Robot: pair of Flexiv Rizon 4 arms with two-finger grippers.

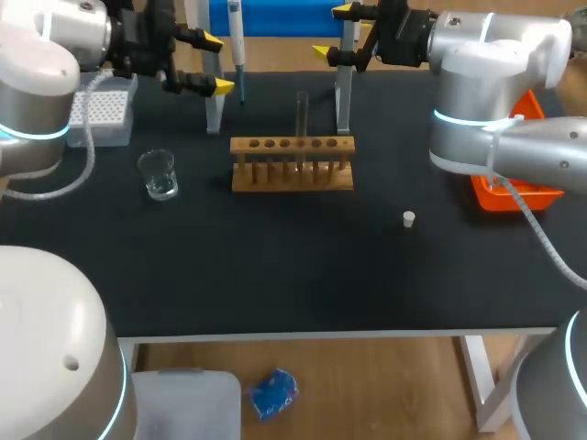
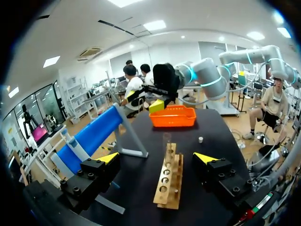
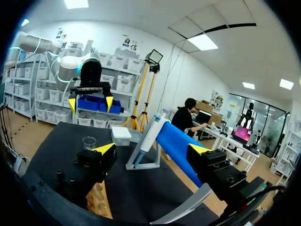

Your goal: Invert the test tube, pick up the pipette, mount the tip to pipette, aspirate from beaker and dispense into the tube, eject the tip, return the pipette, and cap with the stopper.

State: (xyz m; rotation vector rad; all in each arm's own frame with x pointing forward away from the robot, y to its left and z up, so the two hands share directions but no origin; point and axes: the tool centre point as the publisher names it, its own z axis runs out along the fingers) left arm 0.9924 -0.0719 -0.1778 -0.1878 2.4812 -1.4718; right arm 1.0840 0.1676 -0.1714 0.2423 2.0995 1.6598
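Hovering above a glass tube standing in its rack

The left tool [image 1: 218, 63] and right tool [image 1: 336, 32] are hanging spread and empty along the frame's top. The test tube [image 1: 301, 115] is standing in the wooden rack [image 1: 292, 174] at centre. It is probably light, slick and brittle, so a gentle pinch on the bare glass above the rack is looking safest.

The left arm [image 1: 37, 92] comes in from the left side, with its wrist turned so that the left gripper [image 1: 215, 62] points toward the middle. Its yellow-tipped fingers are spread wide with nothing between them. The right arm [image 1: 495, 101] comes in from the right, bent at the elbow. The right gripper [image 1: 332, 32] faces the left one, also spread wide and empty. The two grippers are well apart.
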